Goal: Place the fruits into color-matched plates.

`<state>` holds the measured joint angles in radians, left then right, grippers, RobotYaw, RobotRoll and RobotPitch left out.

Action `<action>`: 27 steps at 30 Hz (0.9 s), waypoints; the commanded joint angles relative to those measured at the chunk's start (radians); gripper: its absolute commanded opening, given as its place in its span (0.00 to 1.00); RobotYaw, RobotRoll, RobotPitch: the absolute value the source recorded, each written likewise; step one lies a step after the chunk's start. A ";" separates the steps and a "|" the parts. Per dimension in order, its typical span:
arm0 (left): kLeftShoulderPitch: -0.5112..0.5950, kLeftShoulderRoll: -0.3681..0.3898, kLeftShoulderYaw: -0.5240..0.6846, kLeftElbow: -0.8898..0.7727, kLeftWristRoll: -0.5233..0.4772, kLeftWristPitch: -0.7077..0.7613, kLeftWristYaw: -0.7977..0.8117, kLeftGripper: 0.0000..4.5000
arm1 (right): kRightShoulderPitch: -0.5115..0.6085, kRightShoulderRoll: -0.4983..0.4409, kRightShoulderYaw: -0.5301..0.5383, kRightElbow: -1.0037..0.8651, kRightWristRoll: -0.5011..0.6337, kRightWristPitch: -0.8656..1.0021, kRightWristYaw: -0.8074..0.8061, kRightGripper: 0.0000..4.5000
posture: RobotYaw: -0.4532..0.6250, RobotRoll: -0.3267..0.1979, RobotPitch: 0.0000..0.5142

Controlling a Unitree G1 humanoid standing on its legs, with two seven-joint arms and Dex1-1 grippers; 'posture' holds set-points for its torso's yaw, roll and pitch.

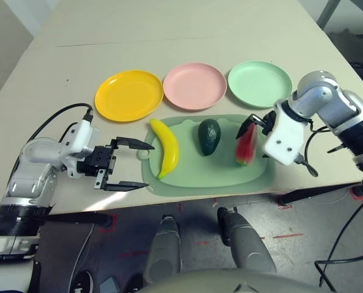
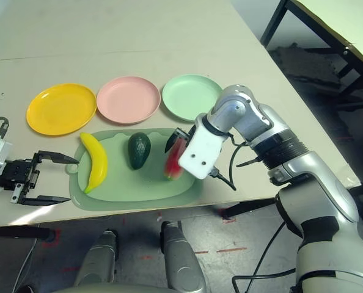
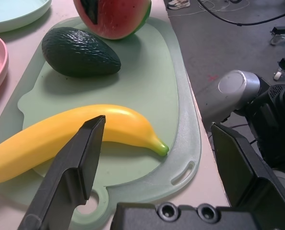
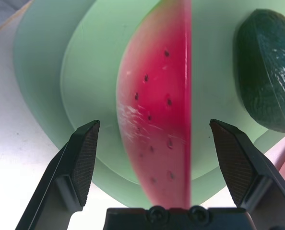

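**All three fruits on the mat, plates bare, right pincer poised over the watermelon**

Left eye view: a pale counter (image 1: 169, 24) fills most of the frame. Across the upper middle sit three plates in a row: yellow plate (image 1: 129, 95), pink plate (image 1: 194, 85), green plate (image 1: 260, 83). None holds a fruit, so by the look of it no part of the sorting is done. Below them a green mat (image 1: 218, 174) carries the banana (image 1: 167, 154), the avocado (image 1: 209, 136) and the watermelon wedge (image 1: 247, 146). At lower left the left pincer (image 1: 132, 165) stands wide and empty beside the mat. At right the right pincer (image 1: 255, 122) hangs over the wedge.

Right eye view: the same layout; the right arm's white wrist housing covers part of the wedge and the mat's edge.

Left wrist view: the banana lies just beyond the spread fingers, the avocado and wedge behind it. The plates are cut off at the upper left corner.

Right wrist view: the red, seeded face of the wedge sits between wide fingers, which do not appear to touch it. The avocado is cut off at the right edge.
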<state>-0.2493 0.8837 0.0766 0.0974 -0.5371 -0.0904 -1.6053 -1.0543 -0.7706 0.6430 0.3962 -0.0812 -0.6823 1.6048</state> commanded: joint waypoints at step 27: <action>0.010 0.023 -0.029 0.030 0.022 -0.060 -0.009 0.99 | 0.098 -0.003 -0.045 -0.236 -0.097 0.503 0.010 1.00 | 0.36 0.62 0.41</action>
<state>-0.2493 0.8954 0.0610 0.1181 -0.5289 -0.1383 -1.6053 -0.9682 -0.7688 0.6032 0.1886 -0.1714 -0.1975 1.6054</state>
